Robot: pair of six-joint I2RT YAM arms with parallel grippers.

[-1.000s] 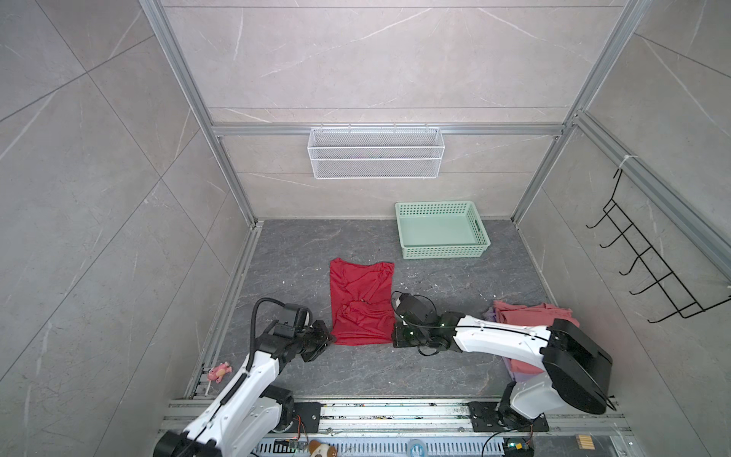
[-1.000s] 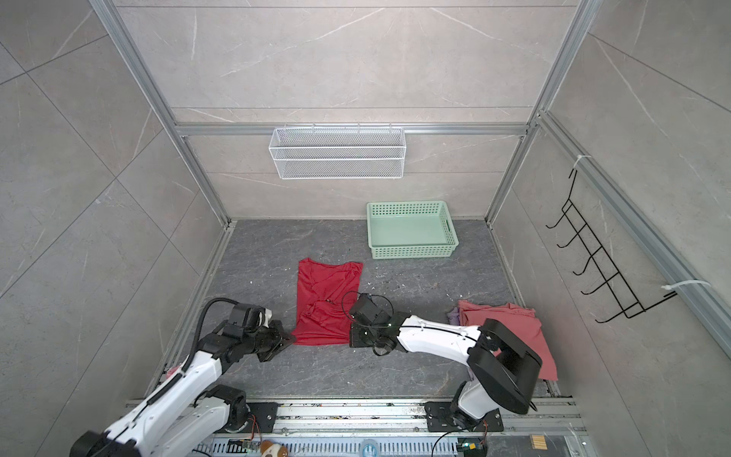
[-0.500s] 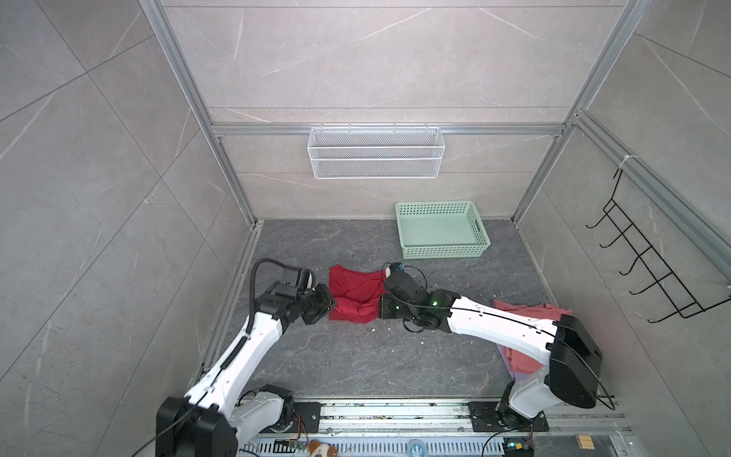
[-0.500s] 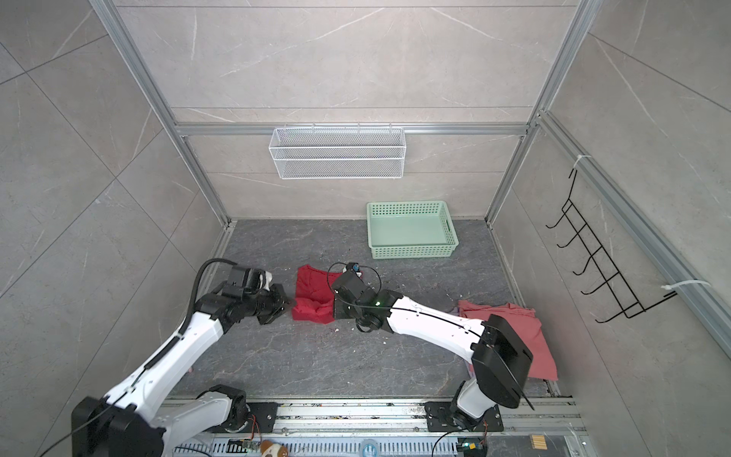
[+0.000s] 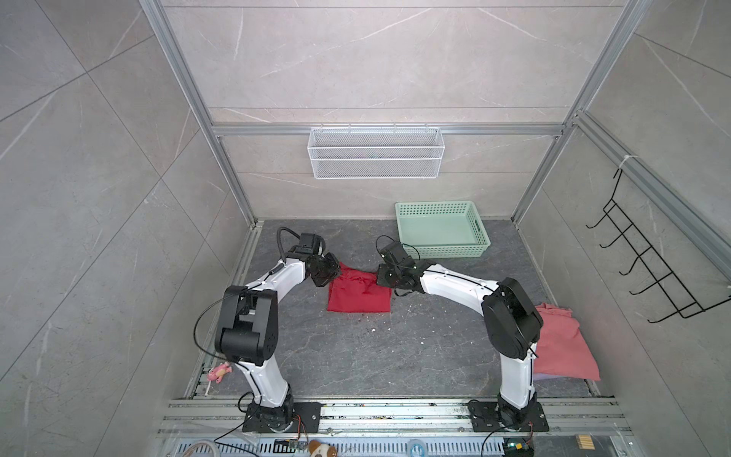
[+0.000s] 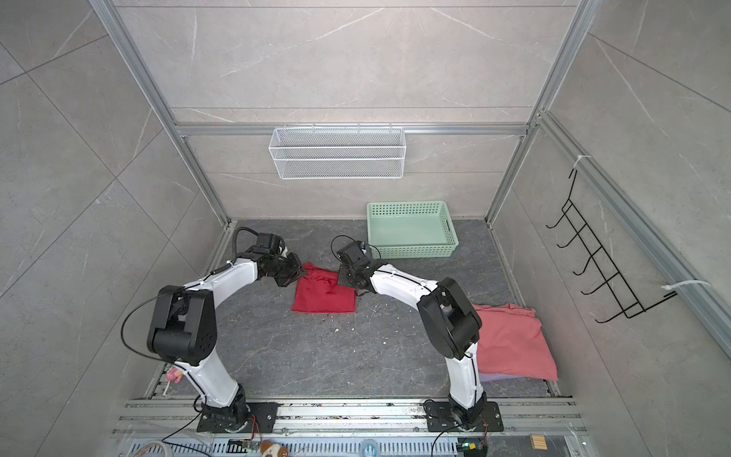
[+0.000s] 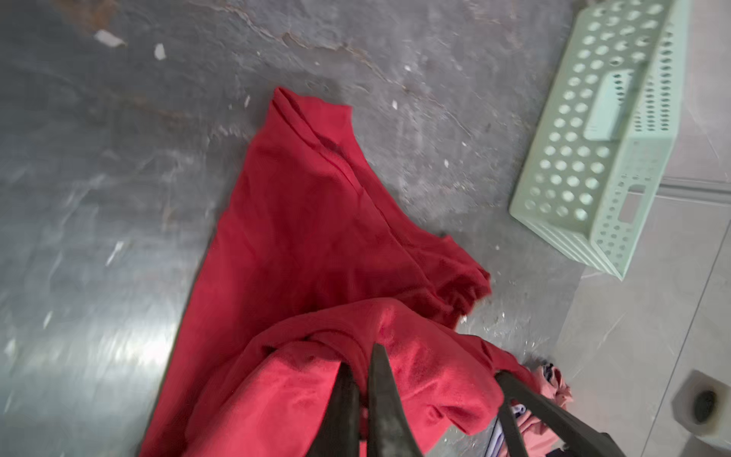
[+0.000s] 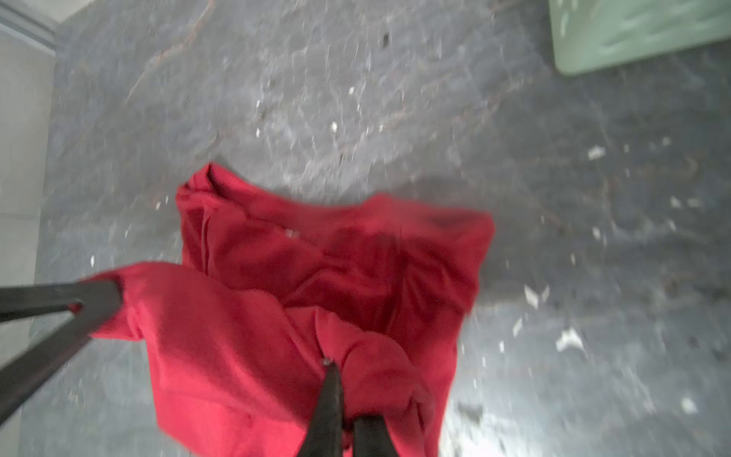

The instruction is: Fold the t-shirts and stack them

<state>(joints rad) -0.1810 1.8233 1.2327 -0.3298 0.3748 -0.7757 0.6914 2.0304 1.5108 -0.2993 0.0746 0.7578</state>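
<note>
The red t-shirt (image 5: pixel 358 294) is lying doubled over in the middle of the tabletop (image 5: pixel 356 364), with both arms reaching to its far edge. The left gripper (image 7: pixel 362 360) is pinching its jaws shut on a bunched corner of red cloth. The right gripper (image 8: pixel 348 391) is holding its jaws almost together with red cloth caught between them, though that wrist view is blurred. The step looks like laying the carried edge down to finish a half-fold. Doing it well likely means lowering both corners together, keeping the cloth taut between them and matching the edges before letting go, as the top layer is puckering mid-span. The salmon-pink t-shirt (image 5: pixel 561 348) is lying well apart by the right arm's base.
</note>
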